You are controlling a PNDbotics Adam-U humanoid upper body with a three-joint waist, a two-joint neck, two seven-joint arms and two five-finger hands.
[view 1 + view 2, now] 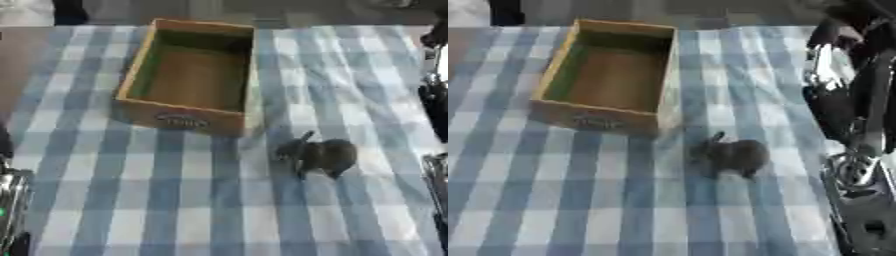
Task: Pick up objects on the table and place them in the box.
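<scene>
a small dark grey toy animal [317, 157] stands on the checked cloth [175, 200] of the worktop, just in front of and to the right of the open wooden box [188, 75], which looks empty. the toy looks light and probably stiff, with thin legs and a raised part that could snag, so the rounded body seems the best place to take hold. the right hand [846, 107] hangs beside it at the right edge; whether its fingers are apart or together i cannot tell. the left hand [12, 200] shows at the lower left, also unclear.
</scene>
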